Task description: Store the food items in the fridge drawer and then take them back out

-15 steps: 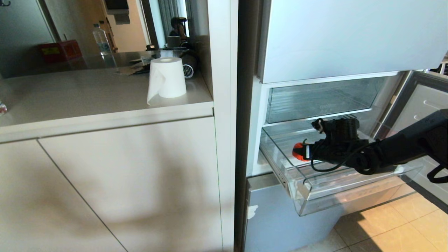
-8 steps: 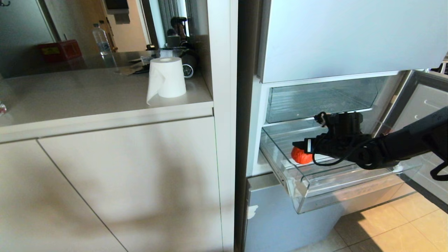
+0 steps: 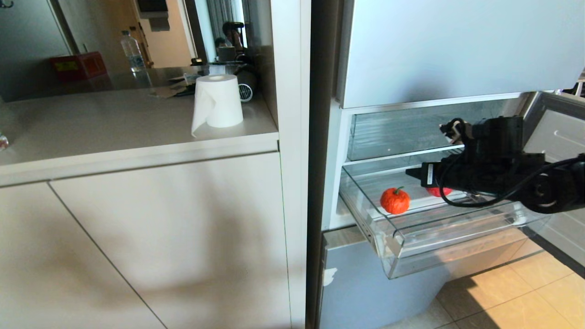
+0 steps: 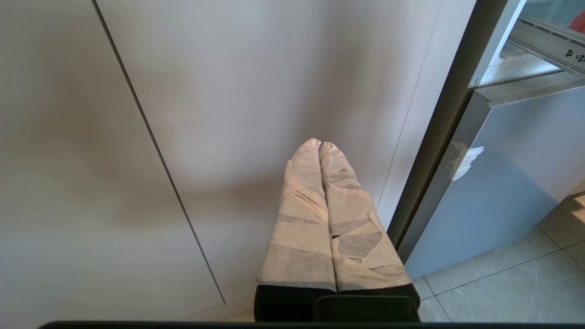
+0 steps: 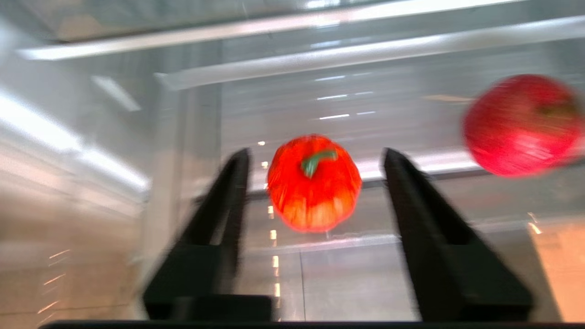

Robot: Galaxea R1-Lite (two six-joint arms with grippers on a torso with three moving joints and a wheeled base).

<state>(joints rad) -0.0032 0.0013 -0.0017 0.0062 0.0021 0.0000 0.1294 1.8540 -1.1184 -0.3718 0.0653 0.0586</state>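
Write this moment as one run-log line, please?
right gripper: open, above fridge drawer | orange-red fruit, red fruit: inside | left gripper: shut, parked

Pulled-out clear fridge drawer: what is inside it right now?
Inside the clear plastic pull-out fridge drawer sit a round orange-red toy fruit with a green stem and a deeper red round toy fruit, the latter mostly covered by the black right gripper above it.

We see a pale counter (image 3: 114, 128) above flat white cabinet doors (image 3: 160, 237), with a tall white panel (image 3: 292, 137) at its end. On the counter stands a paper roll (image 3: 218, 101); farther back are a water bottle (image 3: 131, 51) and a red box (image 3: 78, 66). The floor (image 3: 516, 297) is beige tile, sunlit in patches.
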